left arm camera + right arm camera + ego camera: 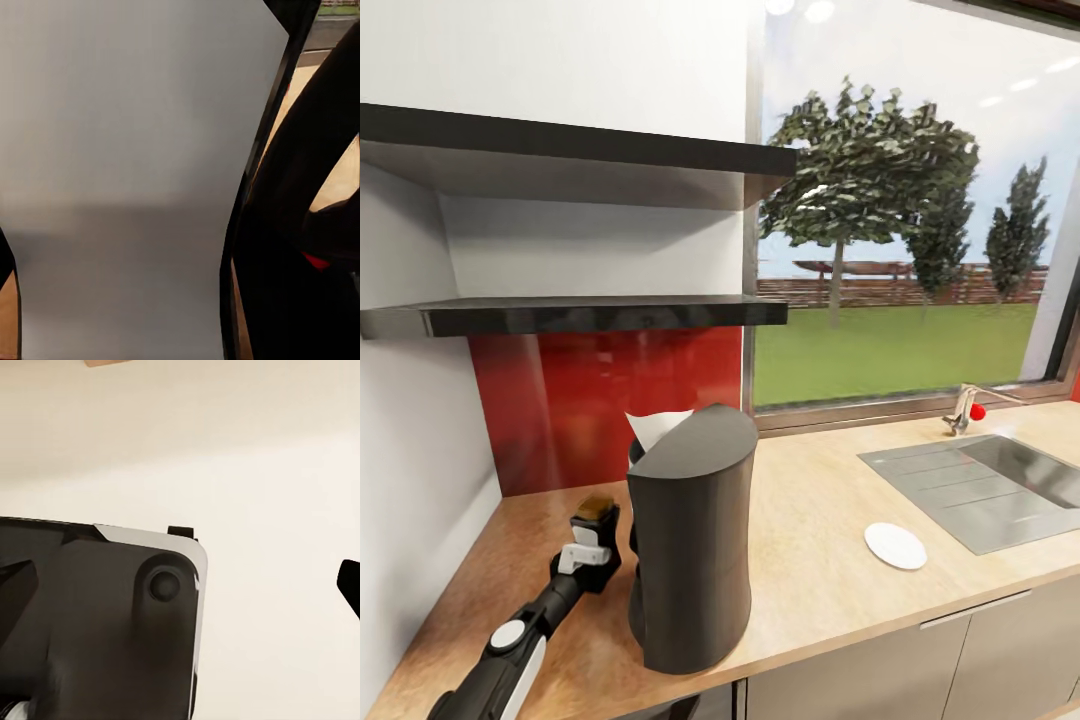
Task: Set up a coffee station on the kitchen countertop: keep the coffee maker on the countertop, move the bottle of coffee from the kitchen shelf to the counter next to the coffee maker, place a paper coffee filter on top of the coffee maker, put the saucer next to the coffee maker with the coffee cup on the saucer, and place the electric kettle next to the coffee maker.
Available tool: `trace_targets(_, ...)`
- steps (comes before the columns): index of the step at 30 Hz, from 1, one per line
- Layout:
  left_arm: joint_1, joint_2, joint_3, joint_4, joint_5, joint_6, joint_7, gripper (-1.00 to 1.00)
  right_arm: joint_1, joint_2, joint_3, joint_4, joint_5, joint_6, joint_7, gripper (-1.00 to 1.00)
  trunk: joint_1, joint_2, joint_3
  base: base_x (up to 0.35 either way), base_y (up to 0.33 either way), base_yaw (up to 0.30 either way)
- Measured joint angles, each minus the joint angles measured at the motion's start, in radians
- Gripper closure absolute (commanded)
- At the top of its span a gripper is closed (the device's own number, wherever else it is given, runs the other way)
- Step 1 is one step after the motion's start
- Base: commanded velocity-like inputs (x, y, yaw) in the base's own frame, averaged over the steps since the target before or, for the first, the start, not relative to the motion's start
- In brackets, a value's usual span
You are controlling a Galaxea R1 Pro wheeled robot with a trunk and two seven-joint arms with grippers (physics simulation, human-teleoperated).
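The dark grey coffee maker [690,540] stands on the countertop [820,560], and the white paper coffee filter [655,428] peeks over its top rear edge. Just left of it, my left gripper [595,525] is shut on the bottle of coffee [595,508], whose brown cap shows between the fingers. In the left wrist view the bottle's pale body [127,187] sits very close, with the coffee maker's dark side beside it. The saucer [895,546] lies bare to the right. The coffee cup is out of view. A dark tip of my right gripper [349,585] shows above pale floor.
The thin glossy black kitchen shelf [600,313] hangs over the red backsplash, under a thicker black shelf [580,145]. A steel sink [980,490] with a tap [963,408] is inset at the right below the window. A white wall closes the left corner.
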Motion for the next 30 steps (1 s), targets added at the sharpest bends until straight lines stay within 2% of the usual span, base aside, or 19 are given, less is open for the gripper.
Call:
trace_targets(1,-0.001,-0.001,0.000,0.011,-0.001,0.000,0.000,1.00,0.000,0.000,0.000,0.000,0.000,0.000,0.000,-1.00,0.000,0.000,0.000,0.000,0.000,0.000)
trace_targets(2,-0.002,-0.002,0.000,0.017,0.000,0.000,0.000,-1.00,0.000,0.000,0.000,0.000,0.000,0.000,0.000,-1.00,0.000,0.000,0.000,0.000,0.000,0.000)
trace_targets(26,-0.001,-0.001,0.005,0.020,0.009,-0.004,0.000,-1.00,0.000,0.000,0.000,0.000,0.000,0.000,0.000,-1.00,0.000,0.000,0.000,-0.001,0.000,0.000)
trace_targets(30,0.001,0.000,0.007,0.014,0.009,-0.004,0.000,-1.00,0.000,0.000,0.000,0.000,-0.001,0.000,0.000,-1.00,0.000,0.000,0.000,-0.171,0.012,0.000)
